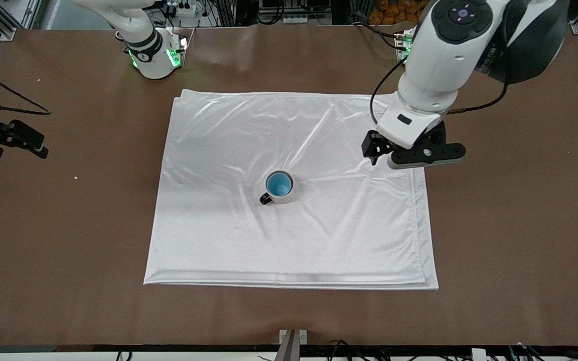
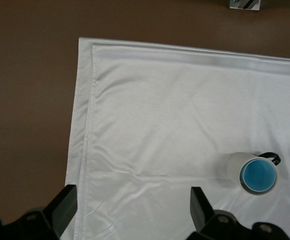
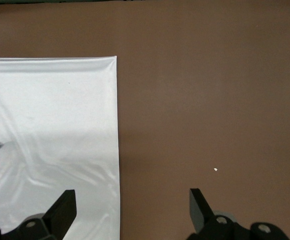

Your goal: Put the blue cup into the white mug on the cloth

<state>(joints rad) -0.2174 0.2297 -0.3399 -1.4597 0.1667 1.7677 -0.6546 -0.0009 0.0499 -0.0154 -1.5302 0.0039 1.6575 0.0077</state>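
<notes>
The blue cup [image 1: 279,183] sits upright inside the white mug [image 1: 286,197], which stands near the middle of the cloth [image 1: 289,240]. The mug's dark handle points toward the right arm's end. My left gripper [image 1: 399,159] is open and empty, up over the cloth's edge at the left arm's end. In the left wrist view my left gripper [image 2: 133,200] hangs over the cloth [image 2: 159,110], apart from the cup [image 2: 258,175] in the mug [image 2: 233,164]. My right gripper [image 1: 28,140] waits over bare table. In its wrist view it [image 3: 132,200] is open over the cloth's edge [image 3: 50,100].
The brown table [image 1: 510,240] surrounds the cloth. A metal bracket [image 1: 293,337] sits at the table edge nearest the front camera. Small white crumbs [image 1: 75,177] lie toward the right arm's end; one shows in the right wrist view [image 3: 215,169].
</notes>
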